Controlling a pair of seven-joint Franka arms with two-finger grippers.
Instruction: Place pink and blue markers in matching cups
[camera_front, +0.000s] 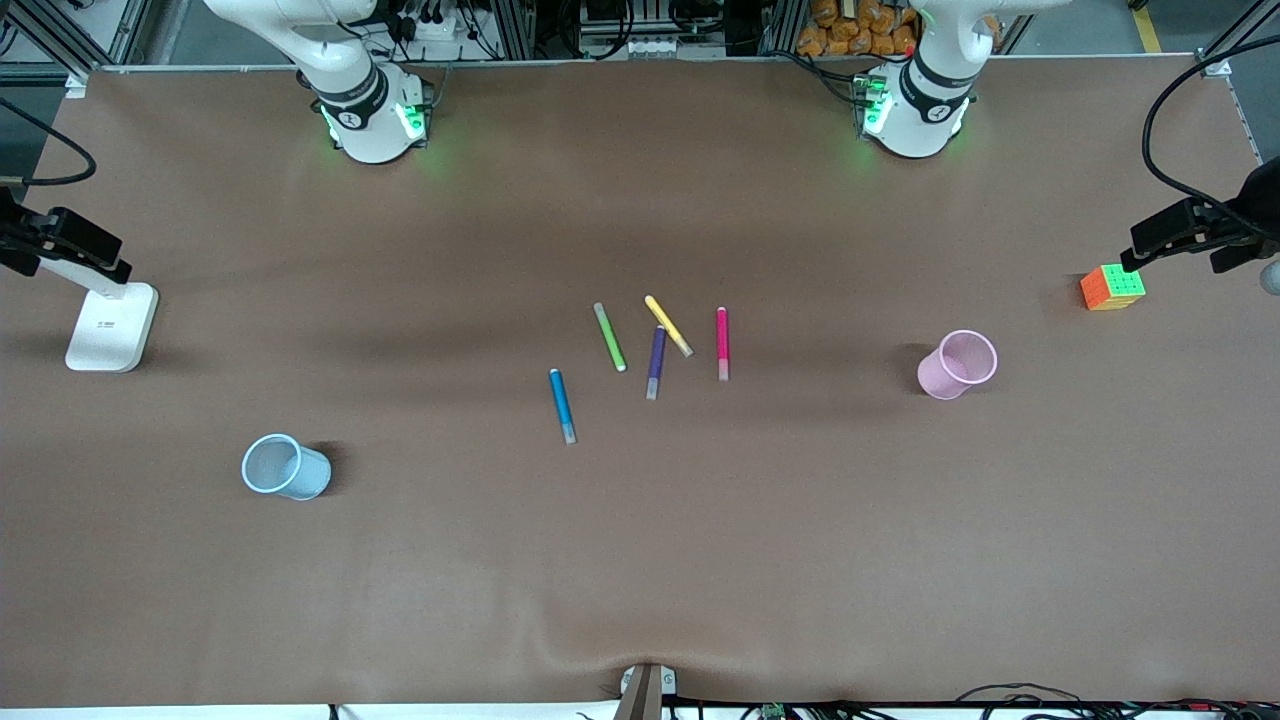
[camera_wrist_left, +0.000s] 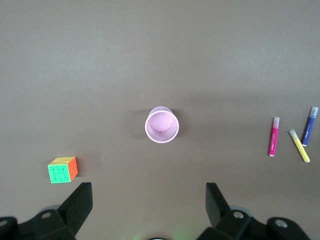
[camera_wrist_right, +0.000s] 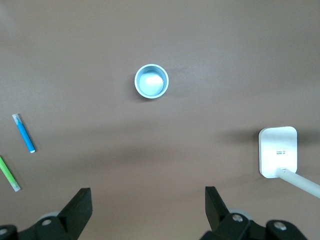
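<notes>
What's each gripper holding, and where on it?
Nothing. Left gripper and right gripper are both open and empty, high over the table.

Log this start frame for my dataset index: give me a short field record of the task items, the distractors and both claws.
pink marker: flat on the table, among the loose markers
blue marker: flat, nearest the front camera of the markers
pink cup: upright, empty, toward the left arm's end
blue cup: upright, empty, toward the right arm's end
distractors: green marker, yellow marker, purple marker, puzzle cube
left claw: open, raised over the table, holding nothing
right claw: open, raised, holding nothing
progress: no marker in a cup
</notes>
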